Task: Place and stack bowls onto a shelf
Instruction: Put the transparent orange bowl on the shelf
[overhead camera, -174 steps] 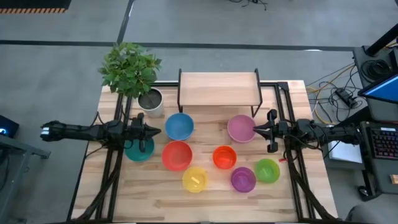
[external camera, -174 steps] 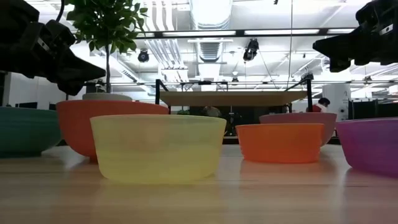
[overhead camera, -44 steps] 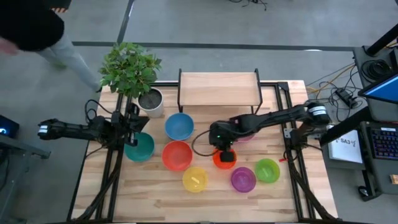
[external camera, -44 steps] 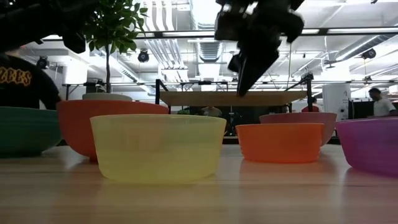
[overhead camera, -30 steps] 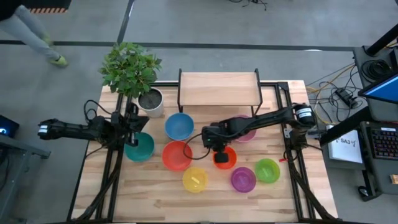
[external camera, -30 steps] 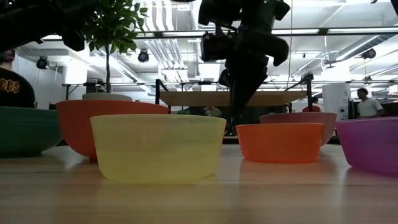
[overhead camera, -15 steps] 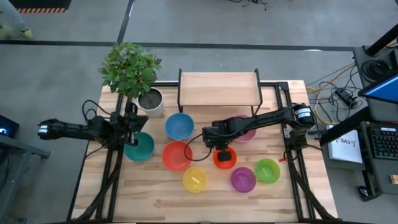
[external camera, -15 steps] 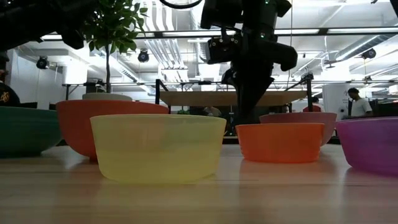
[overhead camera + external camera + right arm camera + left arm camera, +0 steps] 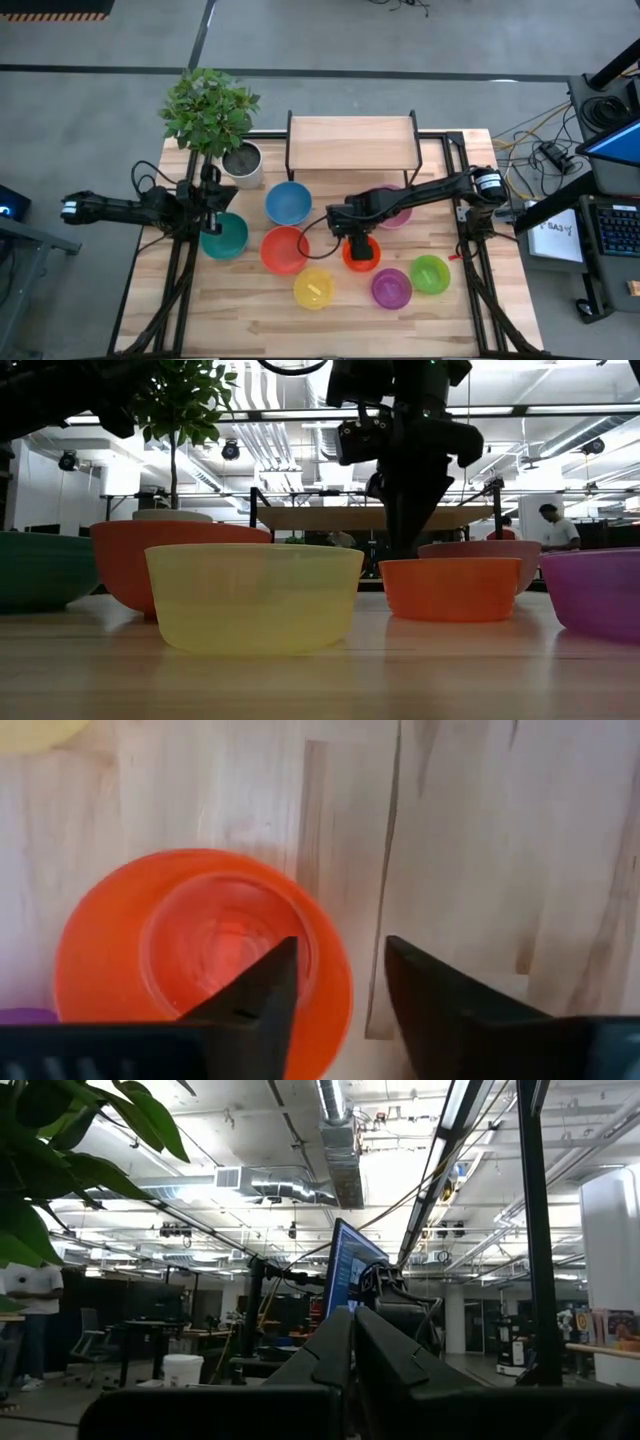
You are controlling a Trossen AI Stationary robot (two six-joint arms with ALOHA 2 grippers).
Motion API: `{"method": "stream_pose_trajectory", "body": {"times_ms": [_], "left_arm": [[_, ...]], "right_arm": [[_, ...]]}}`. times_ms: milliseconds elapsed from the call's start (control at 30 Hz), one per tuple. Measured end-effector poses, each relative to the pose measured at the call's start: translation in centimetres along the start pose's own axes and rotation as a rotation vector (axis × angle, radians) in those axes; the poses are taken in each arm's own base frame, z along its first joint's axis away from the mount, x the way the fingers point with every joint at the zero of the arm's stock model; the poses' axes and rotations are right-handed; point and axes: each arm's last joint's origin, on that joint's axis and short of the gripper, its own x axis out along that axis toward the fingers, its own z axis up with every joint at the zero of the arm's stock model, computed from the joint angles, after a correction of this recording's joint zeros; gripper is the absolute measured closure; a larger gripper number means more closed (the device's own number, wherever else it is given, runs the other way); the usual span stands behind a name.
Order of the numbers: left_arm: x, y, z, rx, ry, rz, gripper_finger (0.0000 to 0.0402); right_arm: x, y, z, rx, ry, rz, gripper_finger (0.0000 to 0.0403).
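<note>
Several plain bowls stand on the slatted table: blue, red, yellow, purple, green, teal, and pink partly under my right arm. The shelf stands at the far edge with a bare top. My right gripper points down, open, over the orange bowl. One finger hangs over the bowl's inside and the other outside its rim, with gaps on both sides. My left gripper is shut, tilted upward, above the teal bowl's far side.
A white plant pot with a leafy plant stands left of the shelf. In the low view the yellow bowl is nearest, with the orange bowl behind it to the right. Bare wood lies along the table's near edge.
My right gripper has shifted toward the table's middle and come down over the orange bowl. In the low view its tip, narrow a second ago, now shows wider: it has opened. The bowls have not moved.
</note>
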Motion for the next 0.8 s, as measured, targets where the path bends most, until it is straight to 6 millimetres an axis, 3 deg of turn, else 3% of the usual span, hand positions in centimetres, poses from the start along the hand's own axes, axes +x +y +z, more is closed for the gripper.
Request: {"method": "stream_pose_trajectory", "body": {"times_ms": [100, 233, 800], "left_arm": [[0.0, 0.0, 0.0, 0.000, 0.000, 0.000, 0.0402], [0.0, 0.0, 0.0, 0.000, 0.000, 0.000, 0.0402], [0.0, 0.0, 0.0, 0.000, 0.000, 0.000, 0.0402]], "right_arm": [[0.6, 0.0, -0.3, -0.027, 0.008, -0.003, 0.0223], [1.2, 0.0, -0.5, -0.028, -0.005, -0.005, 0.0219], [3.9, 0.1, -1.9, -0.010, -0.036, 0.030, 0.0315]]}}
